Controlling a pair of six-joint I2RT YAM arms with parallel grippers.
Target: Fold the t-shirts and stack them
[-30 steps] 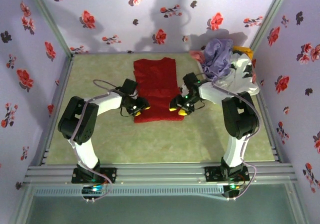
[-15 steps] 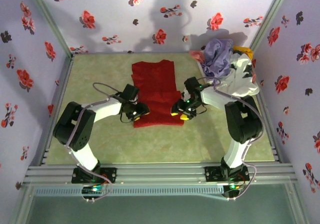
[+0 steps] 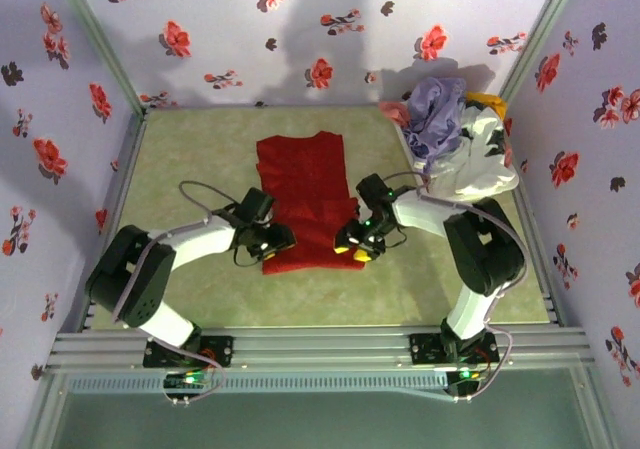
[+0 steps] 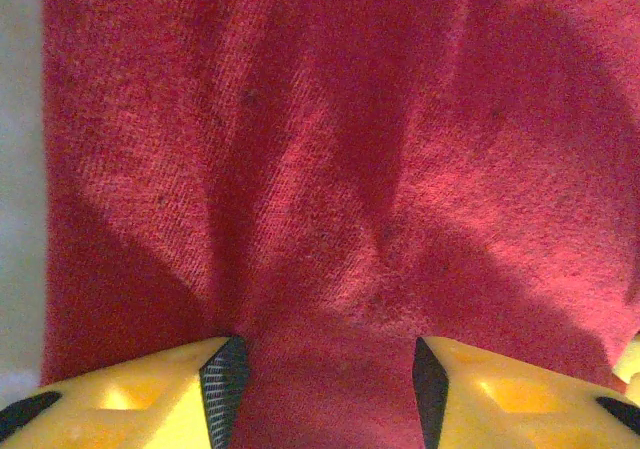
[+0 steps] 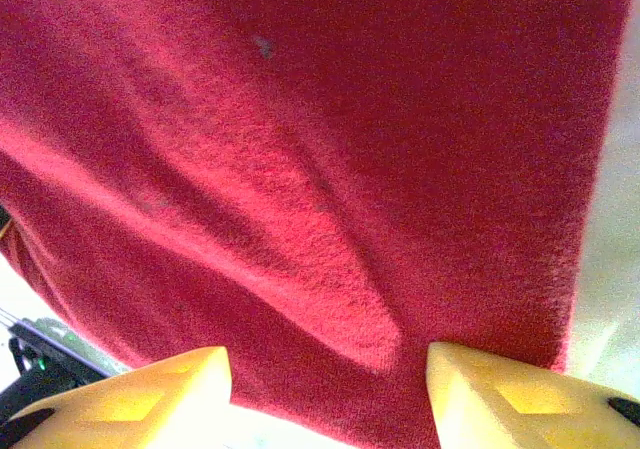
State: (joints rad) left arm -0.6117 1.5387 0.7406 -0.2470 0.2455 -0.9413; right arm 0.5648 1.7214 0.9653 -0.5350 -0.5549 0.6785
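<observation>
The left gripper (image 3: 278, 239) and the right gripper (image 3: 352, 247) sit at the two near corners of the red t-shirt (image 3: 303, 189), each with its yellow fingers open over the red cloth. In the left wrist view, creases in the fabric run down into the gap between the pads, and in the right wrist view the hem hangs clear of the surface below it, and both are part open, pressing on the shirt and dragging it nearer (the pads themselves do not meet, with an open gap between them). The shirt lies on the green table (image 3: 200, 159), roughly in the middle, as a narrow upright strip with no sleeves sticking out, so the lengthwise folding looks done. What seems left for it is the crosswise fold, bringing this near edge up over the far end. The lavender t-shirt (image 3: 435, 114) is heaped on the white basket (image 3: 480, 164) in the far right corner, with a pink scrap (image 3: 393, 112) and a yellow-orange scrap (image 3: 487, 100) peeking beside it, all unfolded. No stack has been started, so the task is at an early stage.
</observation>
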